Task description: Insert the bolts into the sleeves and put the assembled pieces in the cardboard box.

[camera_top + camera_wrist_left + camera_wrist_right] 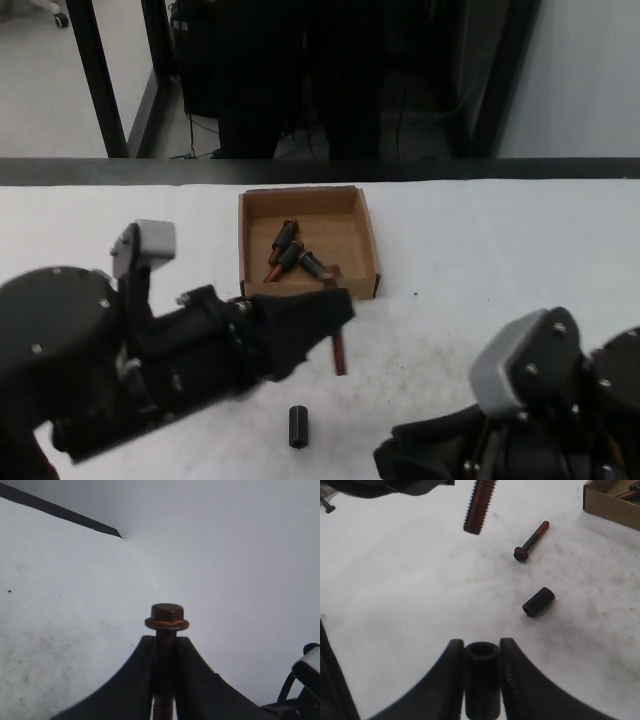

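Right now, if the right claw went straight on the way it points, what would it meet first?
Probably the bare white table top, passing below the threaded end of the bolt in the left claw; depth unclear.

— What are you holding?
— My gripper [482, 647] is clamped around a black sleeve [482, 677], its open bore facing outward.
— And beyond it?
— A threaded bolt [480, 505] hangs tip-down in the air over the white bench [395, 595]. A second bolt [532, 541] lies flat, with a loose sleeve [538, 602] near it, not touching. The corner of a cardboard box [610, 505] sits farther off.
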